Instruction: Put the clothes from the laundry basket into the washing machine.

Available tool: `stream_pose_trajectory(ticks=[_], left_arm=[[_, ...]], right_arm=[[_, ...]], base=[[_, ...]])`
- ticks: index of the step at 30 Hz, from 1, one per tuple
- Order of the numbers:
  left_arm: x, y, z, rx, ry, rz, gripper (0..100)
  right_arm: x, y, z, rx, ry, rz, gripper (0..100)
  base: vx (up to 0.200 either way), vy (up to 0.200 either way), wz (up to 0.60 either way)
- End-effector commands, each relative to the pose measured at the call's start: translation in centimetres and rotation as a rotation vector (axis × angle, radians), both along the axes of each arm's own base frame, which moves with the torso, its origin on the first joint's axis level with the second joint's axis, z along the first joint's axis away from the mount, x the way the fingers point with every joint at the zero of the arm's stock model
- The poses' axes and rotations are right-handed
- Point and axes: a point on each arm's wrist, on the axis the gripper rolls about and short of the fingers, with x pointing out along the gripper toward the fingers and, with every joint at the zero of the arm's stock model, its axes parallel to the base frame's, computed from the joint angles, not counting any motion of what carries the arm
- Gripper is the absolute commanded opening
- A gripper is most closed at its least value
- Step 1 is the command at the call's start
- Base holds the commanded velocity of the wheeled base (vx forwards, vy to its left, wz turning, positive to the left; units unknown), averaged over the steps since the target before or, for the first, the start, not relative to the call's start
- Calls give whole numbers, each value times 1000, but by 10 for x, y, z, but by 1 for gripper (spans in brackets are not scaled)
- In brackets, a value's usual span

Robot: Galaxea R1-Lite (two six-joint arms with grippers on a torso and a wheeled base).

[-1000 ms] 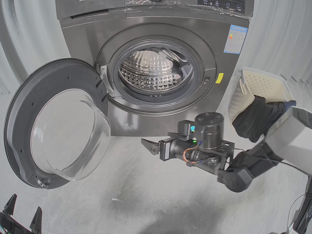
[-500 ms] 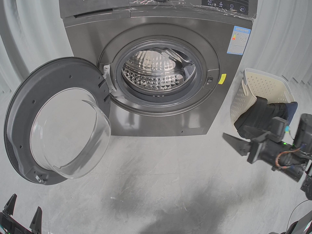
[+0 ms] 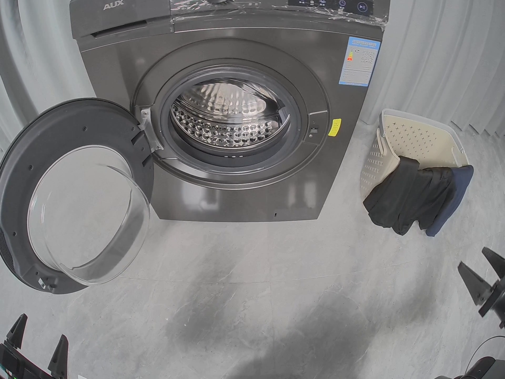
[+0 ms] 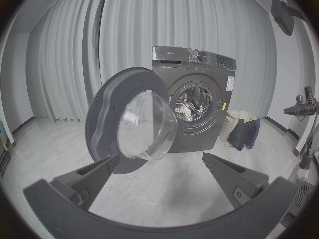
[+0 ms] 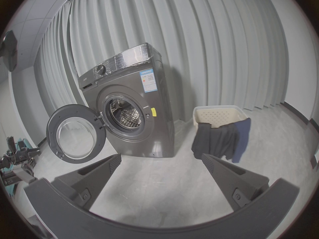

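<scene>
Low at my right edge, the right gripper (image 3: pixel 481 276) hangs with its fingers spread wide and nothing between them. Bare grey floor (image 3: pixel 273 301) separates it from the perforated cream laundry basket (image 3: pixel 421 135), where black clothes (image 3: pixel 407 196) and a blue garment (image 3: pixel 456 193) drape over the front rim. My left gripper (image 3: pixel 37 346), likewise agape and empty, faces the swung-open round door (image 3: pixel 73 127). The right wrist view takes in the washing machine (image 5: pixel 164 100) side panel; the head view looks into its dimpled steel drum (image 3: pixel 226 117).

On washing machine (image 3: pixel 236 196): AUX logo (image 3: pixel 113 5); blue label (image 3: pixel 359 61), yellow sticker (image 3: pixel 334 127), both with unreadable small print.
</scene>
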Motion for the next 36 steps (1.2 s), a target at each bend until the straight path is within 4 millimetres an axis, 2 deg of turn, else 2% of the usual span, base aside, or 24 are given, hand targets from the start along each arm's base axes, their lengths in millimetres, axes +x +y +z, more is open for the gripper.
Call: stream_pose_trajectory(ticks=[1, 6, 11, 22, 30, 36], left_arm=[[0, 0, -5, 0, 0, 0, 100], [0, 0, -5, 0, 0, 0, 100], [0, 0, -5, 0, -2, 0, 100], [0, 0, -5, 0, -2, 0, 100], [0, 0, -5, 0, -2, 0, 100], [0, 0, -5, 0, 0, 0, 100]], right_arm=[[-55, -10, -24, -1, -114, -69, 100], [-48, -10, -4, -1, -92, -71, 100], [-20, -7, 13, -8, 20, -72, 100], [47, 0, 31, -29, 214, -70, 100], [83, 3, 23, -30, 309, -67, 100], [96, 5, 17, -8, 338, -61, 100]], base=[[0, -200, 0], [0, -200, 0], [0, -200, 0], [0, -200, 0], [0, -200, 0], [0, -200, 0]])
